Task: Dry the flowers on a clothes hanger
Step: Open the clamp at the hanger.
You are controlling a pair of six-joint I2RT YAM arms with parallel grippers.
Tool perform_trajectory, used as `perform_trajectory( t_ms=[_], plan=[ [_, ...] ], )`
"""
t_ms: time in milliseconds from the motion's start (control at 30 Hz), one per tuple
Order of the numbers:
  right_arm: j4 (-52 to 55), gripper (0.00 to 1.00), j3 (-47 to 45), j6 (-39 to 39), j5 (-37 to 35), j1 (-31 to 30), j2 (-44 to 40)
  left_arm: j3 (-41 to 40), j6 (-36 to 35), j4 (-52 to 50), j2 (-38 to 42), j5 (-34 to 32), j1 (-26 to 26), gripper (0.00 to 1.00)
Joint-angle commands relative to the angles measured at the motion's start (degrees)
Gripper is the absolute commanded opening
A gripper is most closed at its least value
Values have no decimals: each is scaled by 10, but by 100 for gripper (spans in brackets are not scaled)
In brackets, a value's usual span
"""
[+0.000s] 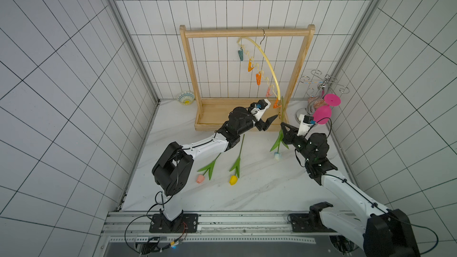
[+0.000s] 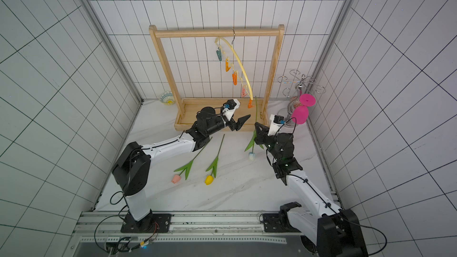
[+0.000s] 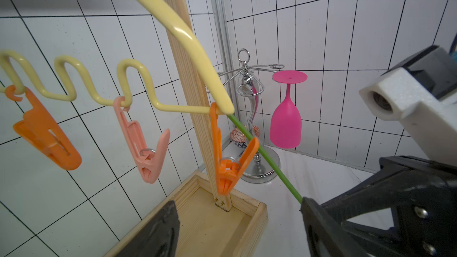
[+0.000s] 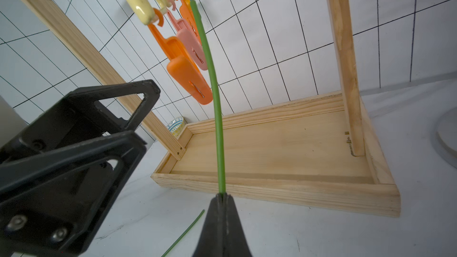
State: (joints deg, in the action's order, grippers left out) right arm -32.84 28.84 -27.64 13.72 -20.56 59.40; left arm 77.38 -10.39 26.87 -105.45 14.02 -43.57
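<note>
Right gripper [image 4: 223,196] is clenched tight on the white tulip [image 1: 277,156]. It pinches the green stem, with the head pointing down and the free end rising beside the near end of the clothes hanger [image 1: 268,63]. Left gripper [image 1: 270,122] is released, jaws spread, hovering just left of that stem, near the end orange clip [image 3: 227,166]. Pink tulip [image 1: 200,178] and yellow tulip [image 1: 233,179] lie flat on the table, near left.

On to the containers. The wooden rack [image 1: 247,32] has a tray base [image 1: 212,110] holding just its own two posts. The small bowl [image 1: 185,97] at the far left shows a yellow centre; pattern or contents, I can't say.

The left wrist view gives what the top views blur: a patterned bowl [image 3: 236,137] tucked behind the metal stand [image 3: 257,176] and a magenta goblet [image 3: 285,124] hanging upside down. It also shows the stem crossing the clip's splayed handles, with the clip's own jaws pressed together below. The right wrist view shows the pinch itself.
</note>
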Motion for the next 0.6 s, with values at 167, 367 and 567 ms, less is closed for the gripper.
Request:
perform_trajectory(
  t_ms=[167,367,567],
  plan=[
    [-18,0,42,-2,40,6,18,44,-40,-33,-32,26,-5,75],
    [-17,0,46,-7,50,7,27,64,-38,-33,-44,30,-5,70],
    [-8,0,49,-6,48,6,27,98,-42,-52,-59,39,-5,66]
  ],
)
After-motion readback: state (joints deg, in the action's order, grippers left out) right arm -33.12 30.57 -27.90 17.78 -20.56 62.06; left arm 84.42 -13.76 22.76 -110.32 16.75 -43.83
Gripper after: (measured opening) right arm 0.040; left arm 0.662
